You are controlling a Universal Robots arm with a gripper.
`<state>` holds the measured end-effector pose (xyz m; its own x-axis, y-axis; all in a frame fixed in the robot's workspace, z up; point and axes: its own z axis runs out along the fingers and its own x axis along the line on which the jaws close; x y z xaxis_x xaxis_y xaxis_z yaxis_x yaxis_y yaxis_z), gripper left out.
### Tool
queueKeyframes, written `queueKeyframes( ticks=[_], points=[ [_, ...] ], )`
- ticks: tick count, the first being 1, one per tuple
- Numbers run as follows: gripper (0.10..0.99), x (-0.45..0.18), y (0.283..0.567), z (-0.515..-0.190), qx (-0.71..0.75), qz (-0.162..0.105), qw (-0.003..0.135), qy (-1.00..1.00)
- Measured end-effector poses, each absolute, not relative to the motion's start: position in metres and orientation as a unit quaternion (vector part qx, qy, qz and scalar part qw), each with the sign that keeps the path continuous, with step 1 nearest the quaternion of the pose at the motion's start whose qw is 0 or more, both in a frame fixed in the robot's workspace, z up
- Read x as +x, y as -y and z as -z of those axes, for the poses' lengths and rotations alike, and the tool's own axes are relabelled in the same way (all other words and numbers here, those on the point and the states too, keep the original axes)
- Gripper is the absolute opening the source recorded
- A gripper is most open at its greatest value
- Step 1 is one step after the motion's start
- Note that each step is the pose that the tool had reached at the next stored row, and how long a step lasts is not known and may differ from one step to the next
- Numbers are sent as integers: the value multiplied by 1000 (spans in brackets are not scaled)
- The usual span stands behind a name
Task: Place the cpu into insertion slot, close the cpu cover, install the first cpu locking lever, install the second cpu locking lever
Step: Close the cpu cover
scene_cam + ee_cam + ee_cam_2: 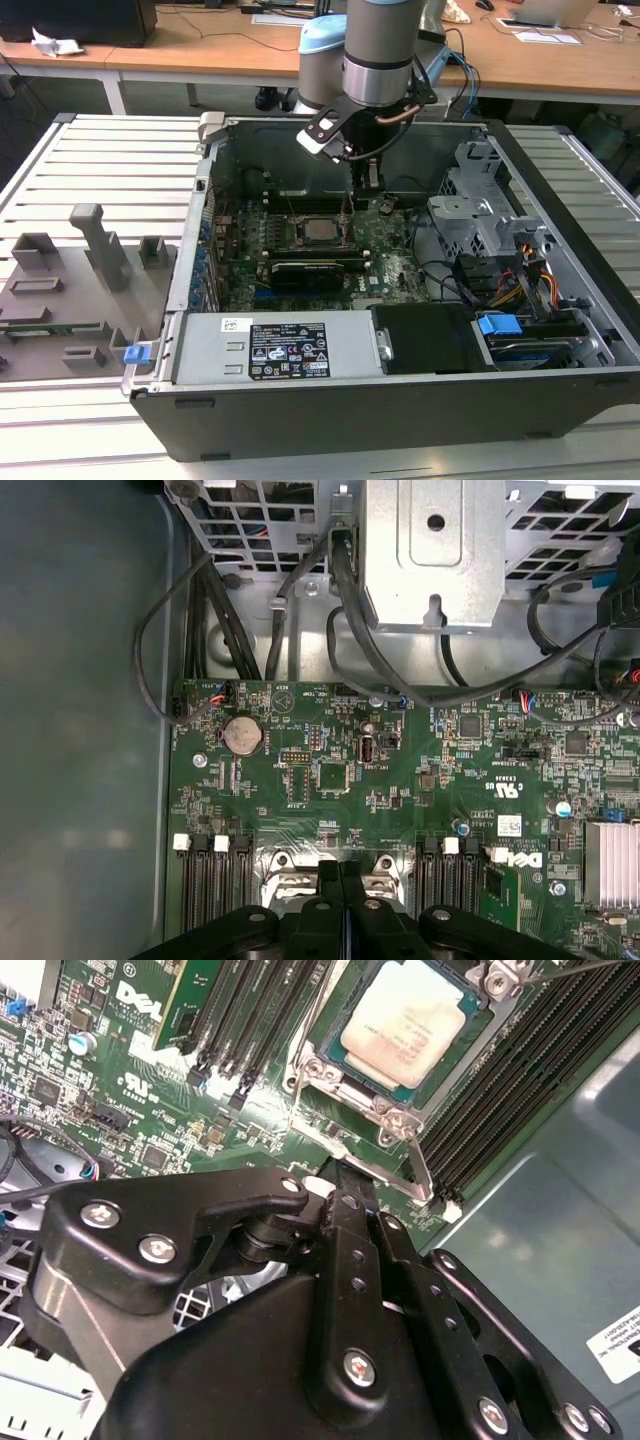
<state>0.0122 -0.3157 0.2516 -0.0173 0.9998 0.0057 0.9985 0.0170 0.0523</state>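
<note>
Gripper [344, 1171], fingers closed together, hangs just beside the cpu [404, 1020] framed by the cpu cover [306, 1060].

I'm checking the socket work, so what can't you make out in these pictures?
Second wrist view: the pincer hides the near edge of the cpu cover and where the locking lever hooks; the cpu is cut off by the picture's edge.
First wrist view: the pincer blocks most of the cover.
Exterior view: the locking levers are too small to judge.
</note>
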Motion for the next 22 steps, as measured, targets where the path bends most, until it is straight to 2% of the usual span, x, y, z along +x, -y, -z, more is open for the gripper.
queueKeyframes(
  ticks=[22],
  points=[
    [106,-12,316,-251,701,-21,16,-713]
  ],
)
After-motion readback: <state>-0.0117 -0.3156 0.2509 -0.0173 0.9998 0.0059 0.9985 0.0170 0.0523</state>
